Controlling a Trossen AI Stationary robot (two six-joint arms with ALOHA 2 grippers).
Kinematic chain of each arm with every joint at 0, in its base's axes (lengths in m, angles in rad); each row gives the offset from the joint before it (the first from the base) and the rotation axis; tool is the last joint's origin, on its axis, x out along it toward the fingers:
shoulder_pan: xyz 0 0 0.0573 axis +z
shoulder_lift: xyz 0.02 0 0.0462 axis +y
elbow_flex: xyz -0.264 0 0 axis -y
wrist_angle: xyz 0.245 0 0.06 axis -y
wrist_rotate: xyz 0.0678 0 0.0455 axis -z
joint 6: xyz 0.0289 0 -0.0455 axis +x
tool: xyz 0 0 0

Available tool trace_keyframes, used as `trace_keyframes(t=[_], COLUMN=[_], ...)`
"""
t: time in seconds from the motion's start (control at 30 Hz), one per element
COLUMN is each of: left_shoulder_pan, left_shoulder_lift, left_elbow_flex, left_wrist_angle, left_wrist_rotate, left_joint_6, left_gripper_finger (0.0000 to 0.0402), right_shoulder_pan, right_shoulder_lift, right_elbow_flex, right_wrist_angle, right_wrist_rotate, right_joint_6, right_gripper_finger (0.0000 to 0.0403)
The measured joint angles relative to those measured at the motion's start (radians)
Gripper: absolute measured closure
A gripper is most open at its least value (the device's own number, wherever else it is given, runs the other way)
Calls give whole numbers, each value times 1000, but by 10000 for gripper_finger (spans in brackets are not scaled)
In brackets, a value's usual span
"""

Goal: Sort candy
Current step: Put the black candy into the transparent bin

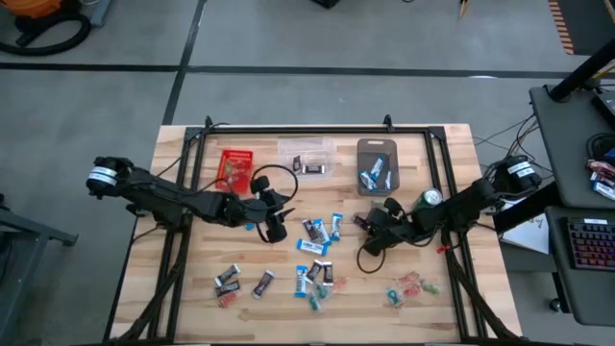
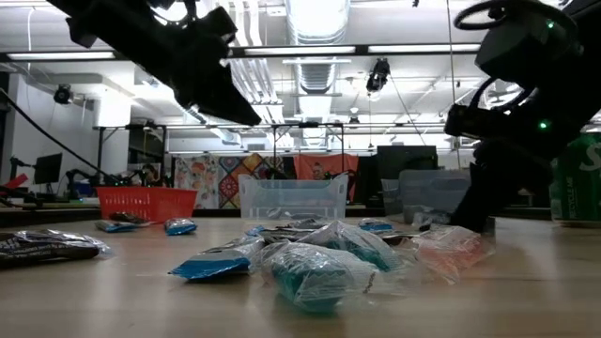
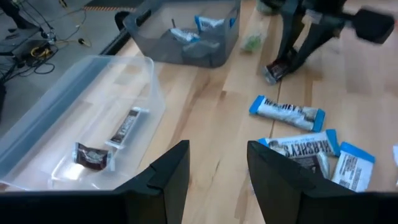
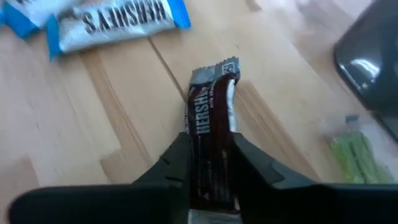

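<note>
Blue-and-white candy [image 1: 315, 231] [image 3: 287, 113] lies scattered on the table's middle, with dark pieces [image 1: 263, 284] toward the near edge and tiny red and green ones [image 1: 411, 286] near right. My left gripper [image 1: 274, 229] [image 3: 217, 171] hangs open and empty, just near of the clear bin [image 3: 81, 118]. My right gripper [image 1: 368, 224] [image 4: 211, 146] is shut on a dark brown candy bar [image 4: 212, 112], just near of the grey bin [image 1: 377, 165]. My right gripper pinches the dark candy bar between its two fingers, at the bar's rear half [image 4: 210, 140]. The bar lies along the fingers and sticks out ahead of them. Its crimped silver end [image 4: 214, 76] points ahead, away from the fingers; whether it touches the table, I cannot tell.
Three bins stand in a row near the far edge: red [image 1: 233, 168], clear [image 1: 307, 159] holding two dark candies [image 3: 93, 155], grey holding blue-and-white ones [image 3: 208, 23]. A green can [image 1: 431, 198] stands by my right arm. A black frame [image 1: 317, 130] rims the table.
</note>
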Motion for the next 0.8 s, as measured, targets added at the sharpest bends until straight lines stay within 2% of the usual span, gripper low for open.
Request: trace_keyframes(t=[0.17,0.4,0.5,0.7,0.8], left_shoulder_pan=[0,0,0,0,0], left_shoulder_lift=[12,-28,-49,-128,-189], left_elbow_flex=[0,0,0,15,29], left_wrist_angle=[1,0,0,-46,-84], left_wrist_rotate=[-1,-5,-6,-10,-12], left_joint_6=[0,31,34,85,105], left_gripper_finger=[258,257,257,257,257], right_shoulder_pan=[0,0,0,-24,-60], right_shoulder_lift=[-94,-235,-265,-247,-226], right_elbow_flex=[-3,-3,-3,-1,16], right_wrist_angle=[-18,10,89,398,450], right_wrist_rotate=[-44,-24,-4,43,43], right_joint_6=[-41,-90,-133,-305,-349], right_gripper_finger=[386,393,393,393,393])
